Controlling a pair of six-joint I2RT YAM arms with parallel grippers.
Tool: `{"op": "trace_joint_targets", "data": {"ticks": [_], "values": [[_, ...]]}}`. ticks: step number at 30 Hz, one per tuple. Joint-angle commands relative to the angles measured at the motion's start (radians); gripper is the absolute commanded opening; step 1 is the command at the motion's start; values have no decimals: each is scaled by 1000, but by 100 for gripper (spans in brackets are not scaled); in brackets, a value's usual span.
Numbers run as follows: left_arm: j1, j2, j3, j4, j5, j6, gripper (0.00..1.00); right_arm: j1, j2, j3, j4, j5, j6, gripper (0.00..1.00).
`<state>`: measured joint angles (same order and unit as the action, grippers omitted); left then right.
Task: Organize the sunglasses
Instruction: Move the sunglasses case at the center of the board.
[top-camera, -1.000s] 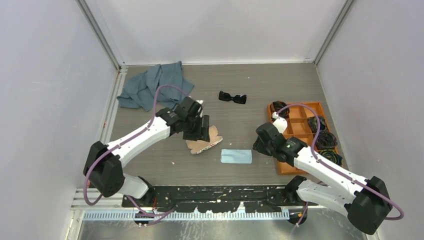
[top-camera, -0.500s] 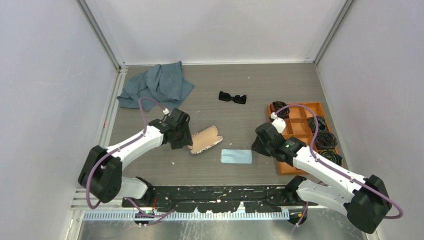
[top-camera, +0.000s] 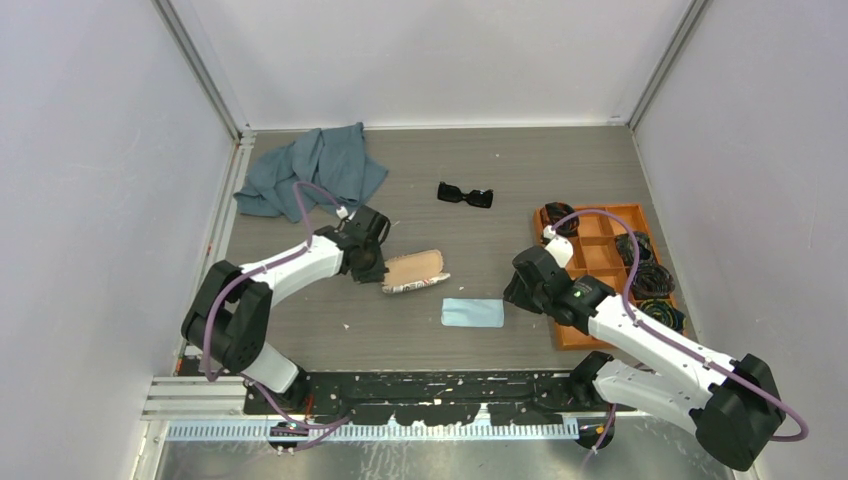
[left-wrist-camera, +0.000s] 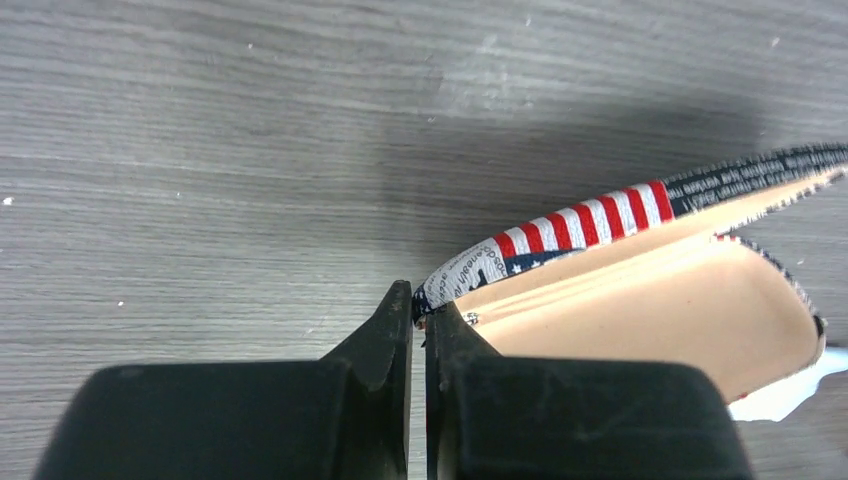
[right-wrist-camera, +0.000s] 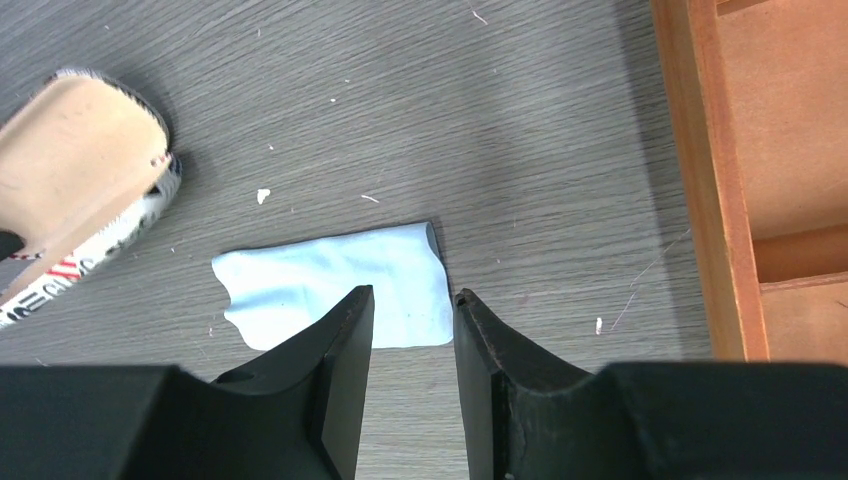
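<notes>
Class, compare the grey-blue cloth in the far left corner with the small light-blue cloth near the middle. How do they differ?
The grey-blue cloth is larger, darker and crumpled; the light-blue cloth is small, pale and lies flat. Both rest on the table.

On your bench (top-camera: 500, 170) an open patterned case (top-camera: 414, 271) lies mid-way, with a light blue wipe (top-camera: 473, 313) near it. You have a crumpled grey-blue cloth (top-camera: 312, 172) far left and an orange tray (top-camera: 600, 256) of black coiled bundles (top-camera: 652, 279) on the right.

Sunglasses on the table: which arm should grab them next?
Right. The right fingers are open and empty above the blue cloth, while the left fingers pinch the patterned case. The sunglasses lie untouched.
</notes>
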<state>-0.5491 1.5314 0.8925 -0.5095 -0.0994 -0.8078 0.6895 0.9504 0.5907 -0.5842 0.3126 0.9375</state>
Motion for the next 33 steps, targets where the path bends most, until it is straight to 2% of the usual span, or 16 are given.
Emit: {"op": "trace_joint_targets", "data": {"ticks": [1, 7, 11, 14, 16, 18, 21, 25, 29, 33], "values": [[8, 4, 54, 39, -54, 14, 1, -2, -13, -3, 7, 11, 7, 41], [31, -9, 57, 117, -84, 29, 1, -4, -11, -1, 7, 13, 6, 41], [42, 13, 41, 226, -61, 104, 1, -3, -7, -9, 16, 5, 8, 41], [52, 65, 90, 179, -11, 144, 14, -2, 0, -11, 17, -7, 7, 41], [53, 69, 112, 155, 6, 155, 29, -4, -6, -6, 0, 8, 11, 41], [52, 52, 119, 146, 7, 162, 39, -4, -24, -10, -11, 20, 13, 41], [52, 15, 146, 104, -3, 178, 48, -5, -40, -13, -14, 22, 10, 42], [52, -55, 182, 31, -1, 189, 49, -4, -21, -4, -14, 12, 1, 42], [34, -159, 156, -6, 46, 146, 48, -3, 5, 5, -10, 10, -7, 42], [-61, -210, 111, -45, 63, 49, 47, -5, 23, -15, 31, -25, -23, 42]]}}
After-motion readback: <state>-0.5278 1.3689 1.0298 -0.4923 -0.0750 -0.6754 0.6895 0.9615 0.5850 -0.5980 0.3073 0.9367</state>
